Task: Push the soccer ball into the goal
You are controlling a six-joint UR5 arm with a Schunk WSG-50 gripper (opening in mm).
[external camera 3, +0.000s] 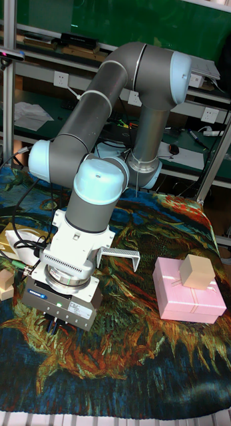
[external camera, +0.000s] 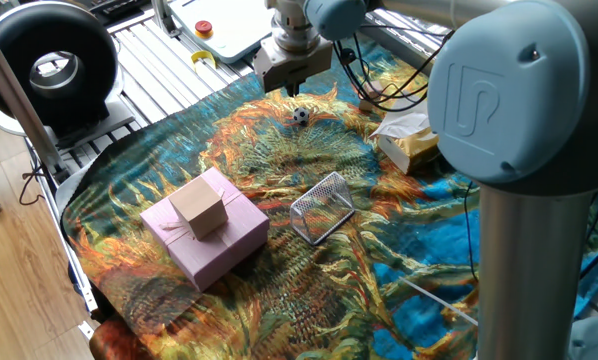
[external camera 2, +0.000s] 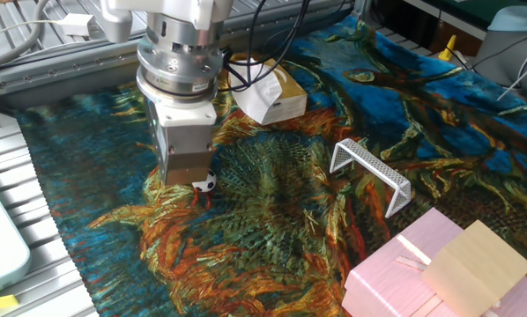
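Observation:
The soccer ball [external camera: 300, 115], tiny and white with black patches, lies on the patterned cloth at the far side. My gripper [external camera: 288, 91] hangs just behind it, pointing down, with its fingers together and nothing held. In the other fixed view the ball [external camera 2: 209, 183] peeks out at the lower right corner of the gripper [external camera 2: 189, 182], touching it or nearly so. The goal [external camera: 322, 207], a silver wire-mesh wedge, stands mid-cloth well apart from the ball, also seen as the goal [external camera 2: 369, 171] and the goal [external camera 3: 120, 256]. In the tall view the gripper [external camera 3: 54, 324] hides the ball.
A pink gift box [external camera: 205, 238] with a small cardboard box [external camera: 199, 207] on top sits left of the goal. A tan packet with white wrapping [external camera: 410, 143] lies at the right of the cloth. Cables trail behind the gripper. A metal rail frame borders the cloth.

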